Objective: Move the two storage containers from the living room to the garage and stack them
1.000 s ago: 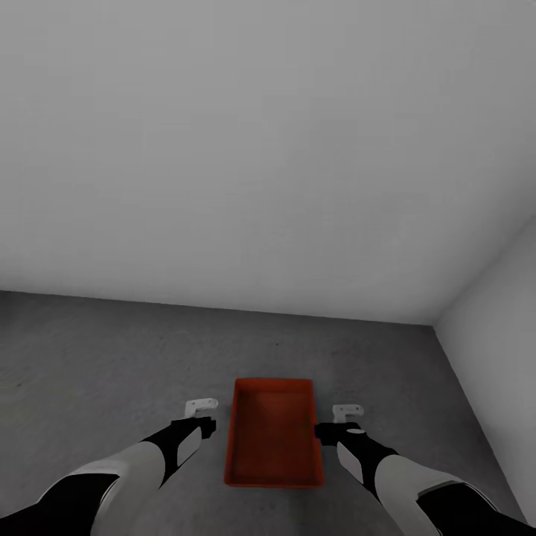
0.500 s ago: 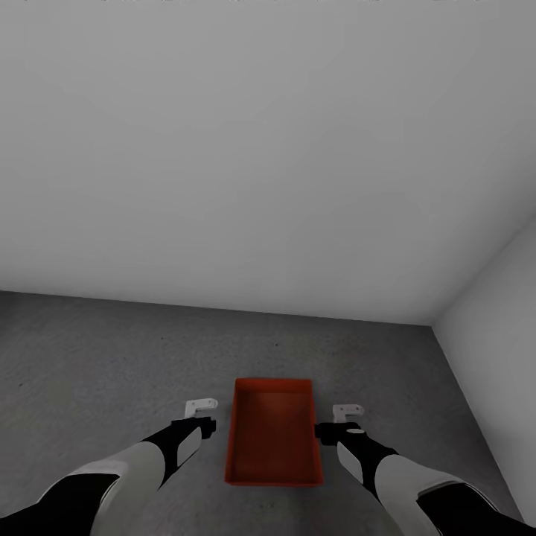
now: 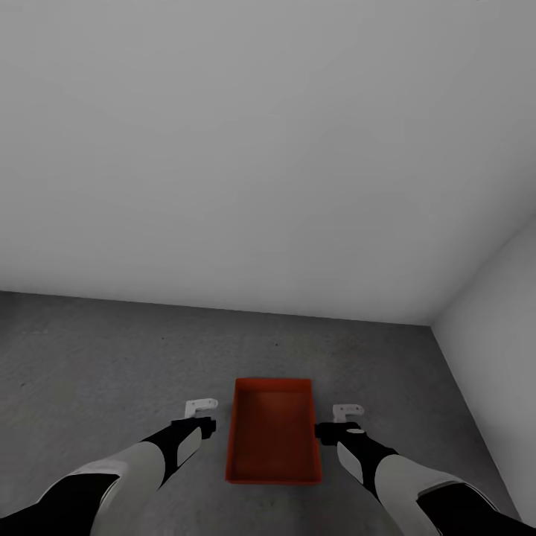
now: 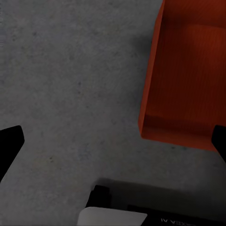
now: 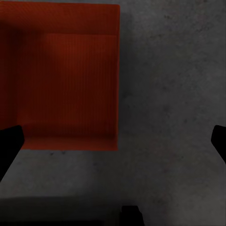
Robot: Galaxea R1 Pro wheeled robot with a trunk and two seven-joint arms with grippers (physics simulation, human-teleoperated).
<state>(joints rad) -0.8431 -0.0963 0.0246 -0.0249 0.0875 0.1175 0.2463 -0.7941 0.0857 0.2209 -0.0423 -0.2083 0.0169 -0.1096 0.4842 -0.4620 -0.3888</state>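
One orange-red storage container (image 3: pixel 273 432) rests, open side up and with nothing in it, on the garage's dark grey concrete floor (image 3: pixel 112 357). My left gripper (image 3: pixel 201 408) hovers just to its left and my right gripper (image 3: pixel 348 411) just to its right. Both are open and clear of its walls. In the left wrist view the container (image 4: pixel 188 80) lies beside the open left gripper (image 4: pixel 115 141), whose black fingertips (image 4: pixel 10 141) stand far apart. The right wrist view has the container (image 5: pixel 61 80) beside the wide-open right gripper (image 5: pixel 114 140).
A plain pale grey wall (image 3: pixel 260 149) rises a short way beyond the container. A side wall (image 3: pixel 499 335) meets it in a corner at the right. Bare concrete stretches to the left of the container.
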